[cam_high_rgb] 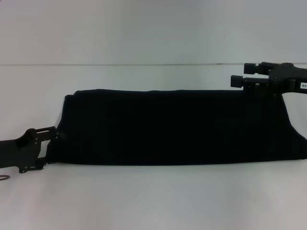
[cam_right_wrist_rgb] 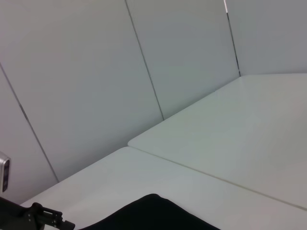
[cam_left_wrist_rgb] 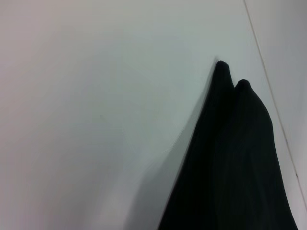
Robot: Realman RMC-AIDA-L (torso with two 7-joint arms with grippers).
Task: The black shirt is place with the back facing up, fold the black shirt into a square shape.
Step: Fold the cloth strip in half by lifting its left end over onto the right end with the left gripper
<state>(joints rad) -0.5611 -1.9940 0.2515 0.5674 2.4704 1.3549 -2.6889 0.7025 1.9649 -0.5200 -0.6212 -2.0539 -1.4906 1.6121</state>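
On the white table (cam_high_rgb: 153,201), the black shirt (cam_high_rgb: 172,127) is laid lengthwise between the left gripper (cam_high_rgb: 52,135), lower left, and the right gripper (cam_high_rgb: 238,75), upper right, the former's grip undeterminable, the latter shown parted and empty.

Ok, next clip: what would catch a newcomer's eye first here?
The black shirt, folded into a long wide band across the white table, dominates the head view. The left gripper sits at its left end and the right gripper hangs above its far right corner.
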